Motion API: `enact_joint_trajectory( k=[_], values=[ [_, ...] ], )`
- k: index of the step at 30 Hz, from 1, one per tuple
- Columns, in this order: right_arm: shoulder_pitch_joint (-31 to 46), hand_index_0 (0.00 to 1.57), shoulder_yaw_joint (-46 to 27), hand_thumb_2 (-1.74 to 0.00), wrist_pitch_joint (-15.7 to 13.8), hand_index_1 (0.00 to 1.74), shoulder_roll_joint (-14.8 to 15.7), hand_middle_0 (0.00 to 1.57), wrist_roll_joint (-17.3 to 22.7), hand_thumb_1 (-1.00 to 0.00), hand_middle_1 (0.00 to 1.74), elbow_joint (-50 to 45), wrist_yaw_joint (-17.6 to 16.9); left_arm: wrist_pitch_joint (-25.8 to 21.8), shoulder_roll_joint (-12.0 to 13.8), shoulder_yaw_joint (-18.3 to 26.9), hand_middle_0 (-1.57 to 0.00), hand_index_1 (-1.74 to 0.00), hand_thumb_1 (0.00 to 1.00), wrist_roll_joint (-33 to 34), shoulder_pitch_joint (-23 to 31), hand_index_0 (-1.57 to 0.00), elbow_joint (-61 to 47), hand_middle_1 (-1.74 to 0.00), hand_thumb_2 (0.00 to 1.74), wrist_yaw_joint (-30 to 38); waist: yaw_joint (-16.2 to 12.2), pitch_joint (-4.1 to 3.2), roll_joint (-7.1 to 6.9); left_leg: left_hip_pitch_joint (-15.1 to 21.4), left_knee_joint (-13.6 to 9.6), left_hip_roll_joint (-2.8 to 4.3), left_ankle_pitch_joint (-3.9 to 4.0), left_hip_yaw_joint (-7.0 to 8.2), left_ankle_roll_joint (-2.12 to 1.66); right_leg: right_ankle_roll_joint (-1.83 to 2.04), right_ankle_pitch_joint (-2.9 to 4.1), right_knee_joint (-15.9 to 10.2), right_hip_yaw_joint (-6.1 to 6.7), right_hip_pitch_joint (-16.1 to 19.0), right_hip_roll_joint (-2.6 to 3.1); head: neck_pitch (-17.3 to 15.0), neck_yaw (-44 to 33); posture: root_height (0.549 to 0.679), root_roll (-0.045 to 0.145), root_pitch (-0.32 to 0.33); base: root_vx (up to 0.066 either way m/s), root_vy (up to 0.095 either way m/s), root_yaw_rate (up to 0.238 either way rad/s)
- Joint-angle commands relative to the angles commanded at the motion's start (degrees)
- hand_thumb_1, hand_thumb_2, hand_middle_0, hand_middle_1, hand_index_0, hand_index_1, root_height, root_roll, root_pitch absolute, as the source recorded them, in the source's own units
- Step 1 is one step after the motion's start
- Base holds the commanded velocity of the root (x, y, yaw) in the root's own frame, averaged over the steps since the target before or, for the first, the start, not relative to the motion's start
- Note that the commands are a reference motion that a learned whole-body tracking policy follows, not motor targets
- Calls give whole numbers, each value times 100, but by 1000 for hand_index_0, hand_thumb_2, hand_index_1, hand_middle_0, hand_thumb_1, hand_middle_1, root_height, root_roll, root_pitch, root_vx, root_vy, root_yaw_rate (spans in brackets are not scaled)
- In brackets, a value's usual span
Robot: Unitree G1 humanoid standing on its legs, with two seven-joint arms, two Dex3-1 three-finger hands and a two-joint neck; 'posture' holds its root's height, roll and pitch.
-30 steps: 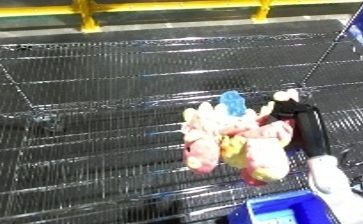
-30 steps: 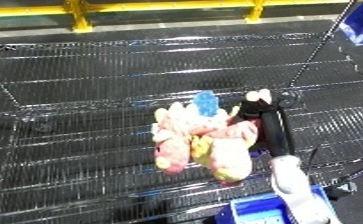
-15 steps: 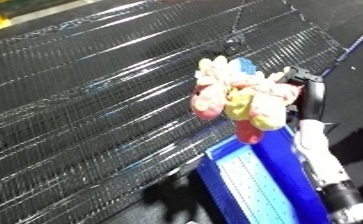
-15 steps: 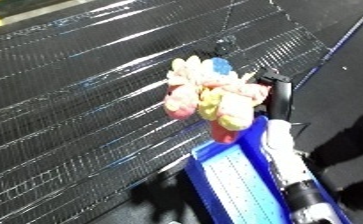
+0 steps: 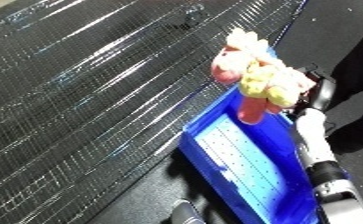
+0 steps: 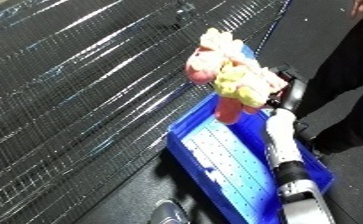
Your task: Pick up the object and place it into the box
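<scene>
A plush toy (image 5: 253, 75) in pink, yellow and cream, with a bit of blue at its back, hangs above the far end of the blue bin (image 5: 248, 165). My right hand (image 5: 316, 94) is shut on the toy's right side, and its white forearm runs up along the bin's right wall. The toy's pink lower end dangles inside the bin's rim and stays clear of the perforated floor. The bin holds nothing else that I can see. My left hand does not show as a hand in either view.
A black wire-mesh table (image 5: 89, 90) fills the left and top, its edge running beside the bin's left wall. Dark floor lies below and to the right of the bin. A grey rounded shape (image 6: 166, 212) sits at the lower edge; I cannot tell what it is.
The camera has swung and tilted. My right hand has carried the toy off the mesh table to a spot over the blue bin, which now shows almost whole.
</scene>
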Motion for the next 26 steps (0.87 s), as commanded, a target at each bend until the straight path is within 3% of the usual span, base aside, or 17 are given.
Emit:
enact_joint_trajectory(
  k=[12, 21, 26],
  values=[
    [57, 0, -51, 0, -67, 0, 57, 0, -9, 0, 0, -98, -14, -35, 33, 39, -1570, -1740, 1000, -9, -15, -1570, 70, -1740, 1740, 32, -131, -68, 6, 116, -156, 3, 35, 111, -22, -19, 26, -137, 47, 24, 38, 103, 172, 632, 78, -288, -4, 1, -55],
    [28, 0, -42, 0, -153, 0, 88, 0, 230, 0, 0, -28, 87, -36, 42, 2, -1570, -1740, 1000, 22, -42, -1570, 116, -1740, 1740, 4, -128, -76, 1, 162, -268, -3, 53, 151, -38, -18, -11, -222, 42, 35, 38, 210, 36, 635, 82, -275, 2, -1, -19],
    [7, 0, 187, 0, -136, 0, 104, 0, 386, 0, 0, -156, 352, -43, 35, 28, -1570, -1740, 1000, 25, -54, -1570, 93, -1740, 1740, 10, -78, -71, -16, 205, -343, -14, 69, 160, -46, -18, -46, -247, 39, 43, 43, 232, -144, 636, 83, -267, 7, 2, -9]
  ],
)
